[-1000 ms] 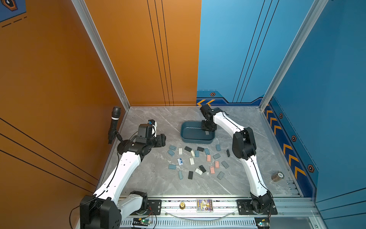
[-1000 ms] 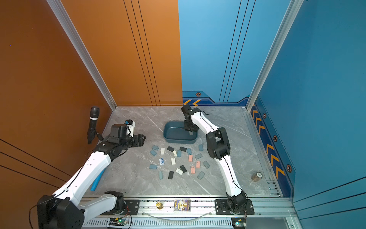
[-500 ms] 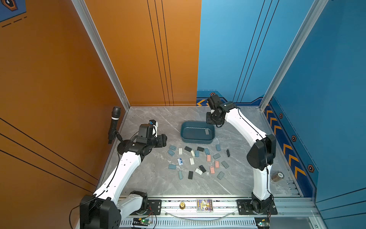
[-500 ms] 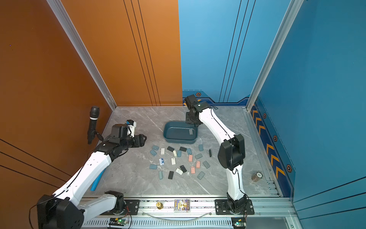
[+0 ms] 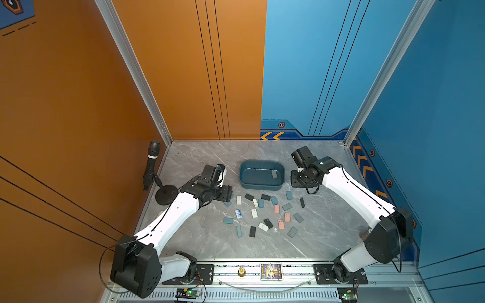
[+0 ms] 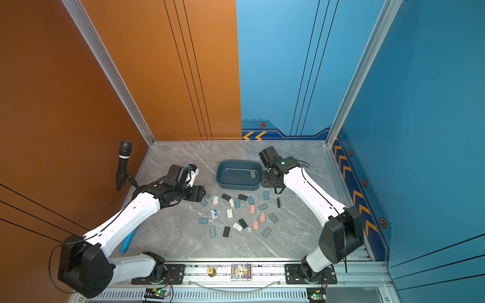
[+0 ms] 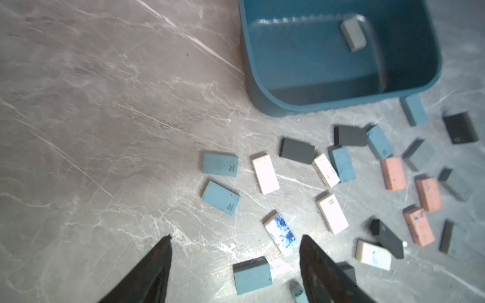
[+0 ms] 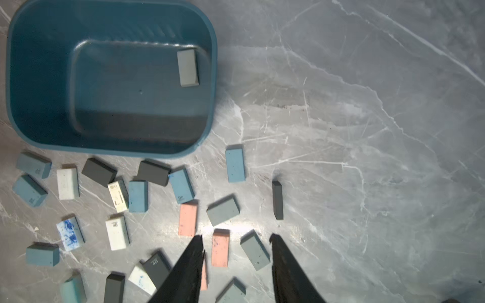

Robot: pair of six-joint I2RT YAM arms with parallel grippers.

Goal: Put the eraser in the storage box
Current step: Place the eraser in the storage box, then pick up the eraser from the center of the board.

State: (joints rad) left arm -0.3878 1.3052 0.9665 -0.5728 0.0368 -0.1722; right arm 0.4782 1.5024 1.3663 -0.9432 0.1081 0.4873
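Room: orange wall panels (image 5: 78, 105) on the left and blue wall panels (image 5: 433, 105) on the right. They meet behind the table.
Surface: grey marble-patterned tabletop (image 5: 199, 162), flat, with an aluminium front rail (image 5: 236, 272) carrying both arm bases.
Left edge: black microphone (image 5: 151, 162) on a round-footed stand.
Centre, toward the far side: storage box (image 5: 262, 186), dark teal, upright, open-topped.
Inside it: one grey eraser (image 5: 274, 174), lying flat on the box floor at its right end.
In front of the box: loose erasers (image 5: 276, 209) in blue, grey, black, white and pink, scattered on the tabletop.

Left: left arm (image 5: 170, 217), white with black joints. It reaches from the front-left base toward the far side, with its wrist left of the storage box.
The left gripper (image 7: 236, 240) has its jaws wide apart and holds nothing. It is raised over the left fringe of the loose erasers.
Right: right arm (image 5: 354, 194), elbow raised at the table's right edge. Its forearm slopes leftward, with the wrist just beside the box's right end.
The right gripper (image 8: 236, 237) has its jaws parted more narrowly and holds nothing. It is raised above the tabletop.
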